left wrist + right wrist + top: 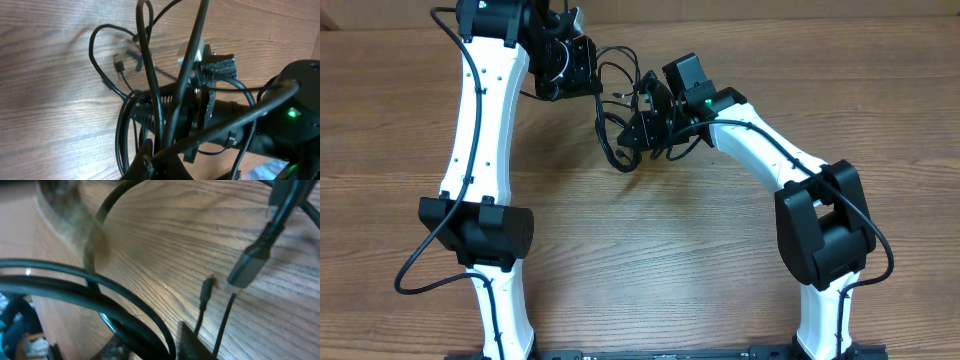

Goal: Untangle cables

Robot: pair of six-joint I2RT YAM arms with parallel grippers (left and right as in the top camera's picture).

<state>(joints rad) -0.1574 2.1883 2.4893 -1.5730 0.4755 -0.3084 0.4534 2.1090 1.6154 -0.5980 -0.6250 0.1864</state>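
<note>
Standing by the rig, I saw the cables bunched in a loose knot between the two arms, toward the far side of the wooden surface. The left claw was clenched, and in its wrist view several strands seemed to run out from between its tips, so I judged it was gripping the cables as an anchor. The right claw sat buried in the thick of the knot. Whether it was clamped on a strand or loose, I could not tell. One small plug lay free on the wood beside the loops. To do this step well, I thought, the right claw needed a single strand rather than a bundle. Then it needed a slow pull away from the left, watching that the loops slid open instead of cinching tight around either claw.
</note>
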